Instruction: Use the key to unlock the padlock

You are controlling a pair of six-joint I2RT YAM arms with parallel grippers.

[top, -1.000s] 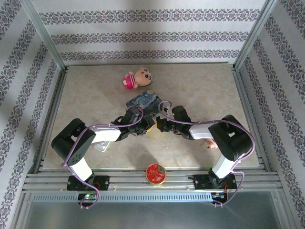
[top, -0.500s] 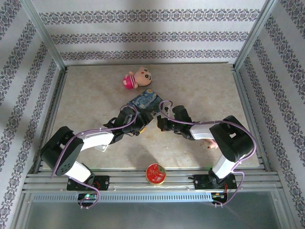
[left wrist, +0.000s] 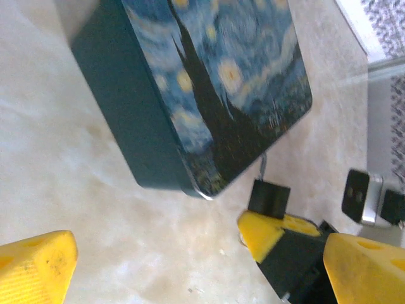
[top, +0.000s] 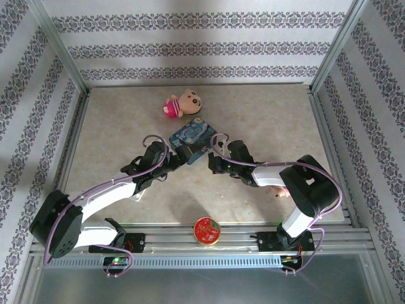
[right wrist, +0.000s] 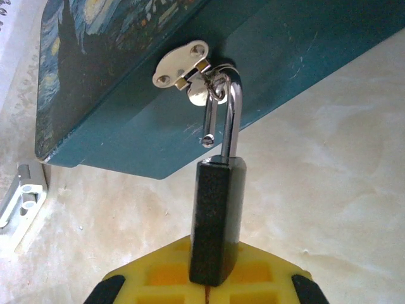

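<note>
Now the left gripper (left wrist: 199,271) has let go and drawn back from the lock. A second ago it was pressed in close against the right gripper (right wrist: 205,278); its yellow fingers now stand wide apart with nothing between them.

The right gripper is clamped on the small black-bodied padlock with a thin silvery shackle (right wrist: 217,215), which stands upright just ahead of its fingertips. One leg of the shackle hangs free of the body, so the lock looks sprung, though it is hooked through the silvery metal hasp (right wrist: 183,66) of the blue painted starry-night tin (right wrist: 304,63) beyond.

The small grey key cannot be made out; the padlock's lower end is buried in the right fingers. By my reading the unlocking is done.
</note>
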